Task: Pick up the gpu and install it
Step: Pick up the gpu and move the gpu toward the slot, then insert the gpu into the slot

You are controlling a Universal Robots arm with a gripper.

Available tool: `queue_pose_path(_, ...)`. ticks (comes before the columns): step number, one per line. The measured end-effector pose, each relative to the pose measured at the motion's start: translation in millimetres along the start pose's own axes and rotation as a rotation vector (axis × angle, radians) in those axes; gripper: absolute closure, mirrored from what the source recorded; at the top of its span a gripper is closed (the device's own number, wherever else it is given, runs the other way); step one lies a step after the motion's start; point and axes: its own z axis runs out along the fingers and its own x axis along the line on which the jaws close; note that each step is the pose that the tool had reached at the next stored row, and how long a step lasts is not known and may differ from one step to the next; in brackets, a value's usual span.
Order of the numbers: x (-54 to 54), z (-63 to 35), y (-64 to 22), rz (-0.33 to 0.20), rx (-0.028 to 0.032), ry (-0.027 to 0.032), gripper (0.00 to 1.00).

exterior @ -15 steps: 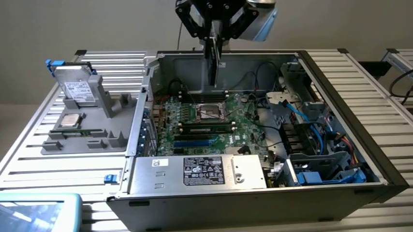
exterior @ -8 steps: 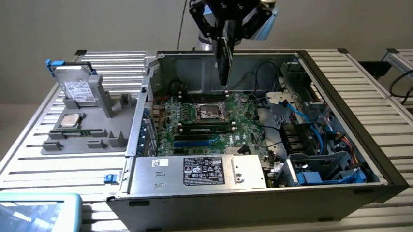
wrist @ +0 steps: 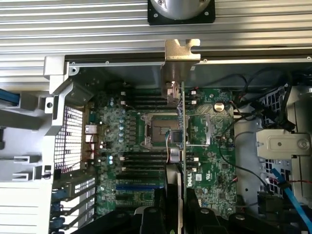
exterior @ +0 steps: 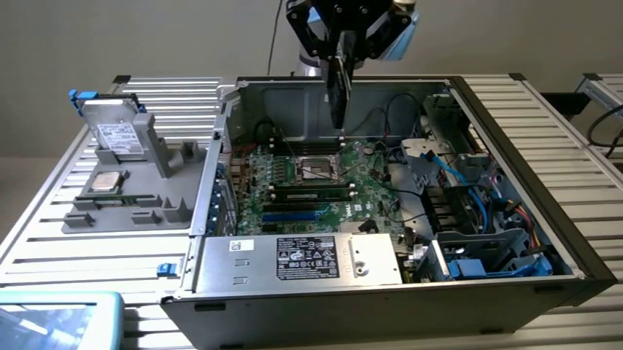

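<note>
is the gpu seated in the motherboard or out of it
Out. The thin flat green-and-black gpu card hangs on edge from the pincer, shut on it, above the green motherboard, not in any slot.

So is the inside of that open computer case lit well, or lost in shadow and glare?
Exterior view: the green motherboard is evenly lit, the thin flat dark expansion card held in the gripper reads as a silhouette, and the black computer case is shadowed inside at the exterior view's right. Wrist view: the card's silvery end bracket and the ribbed metal table catch the light.
</note>
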Motion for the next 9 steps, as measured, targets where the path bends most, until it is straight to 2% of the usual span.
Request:
queue_pose_path(4,-7.2,0.1,0.1,0.001,-0.0019,0.0050,0.72)
queue_pose_path(9,-8.3,0.1,0.2,-0.007,-0.0020,0.0070,0.72)
